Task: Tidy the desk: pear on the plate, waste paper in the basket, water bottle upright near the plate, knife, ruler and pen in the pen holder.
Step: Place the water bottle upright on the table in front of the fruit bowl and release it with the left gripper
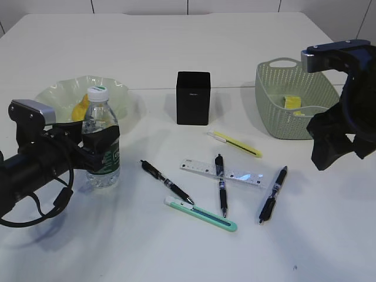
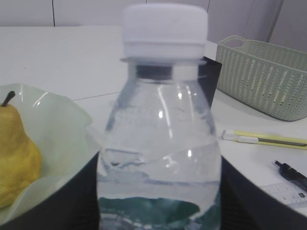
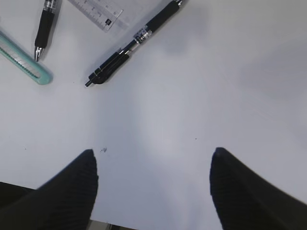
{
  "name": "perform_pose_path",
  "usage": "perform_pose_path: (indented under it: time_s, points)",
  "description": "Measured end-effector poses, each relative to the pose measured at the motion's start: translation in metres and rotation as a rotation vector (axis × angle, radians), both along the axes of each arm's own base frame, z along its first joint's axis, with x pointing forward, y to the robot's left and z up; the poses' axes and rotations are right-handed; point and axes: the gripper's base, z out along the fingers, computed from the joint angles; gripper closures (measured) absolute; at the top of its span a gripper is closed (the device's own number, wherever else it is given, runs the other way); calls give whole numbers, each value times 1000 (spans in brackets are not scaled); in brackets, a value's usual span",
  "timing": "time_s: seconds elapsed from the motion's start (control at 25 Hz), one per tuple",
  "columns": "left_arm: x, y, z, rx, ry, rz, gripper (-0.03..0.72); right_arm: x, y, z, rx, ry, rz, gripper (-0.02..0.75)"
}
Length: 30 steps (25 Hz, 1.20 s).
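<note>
Clear glossy plastic water bottle (image 2: 160, 158); matt woven-pattern basket (image 1: 294, 103); translucent glassy plate (image 1: 59, 97).

Between my left jaws I see the clear water bottle (image 1: 101, 140), white cap, dark green label; beside them, yellow pear (image 2: 15, 158) on pale-green plate (image 2: 62, 139); beyond, sage woven-pattern basket (image 1: 282, 106).

Left gripper (image 1: 97, 150) reaches in low, jaws clamped around the water bottle (image 1: 101, 141); right gripper (image 3: 152, 179) hangs raised, jaws spread
</note>
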Motion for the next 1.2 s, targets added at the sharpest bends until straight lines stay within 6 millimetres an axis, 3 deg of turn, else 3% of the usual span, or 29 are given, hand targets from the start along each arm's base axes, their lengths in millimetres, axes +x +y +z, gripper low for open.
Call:
perform_pose_path:
  time_s: [0.48, 0.8, 1.2]
  points:
    - [0, 0, 3, 12, 4, -1, 225, 0, 0, 0, 0, 0, 0, 199]
    - [-4, 1, 3, 74, 71, -12, 134, 0, 0, 0, -1, 3, 0, 199]
    - [-4, 1, 38, 59, -31, -9, 98, -1, -1, 0, -13, 16, 2, 199]
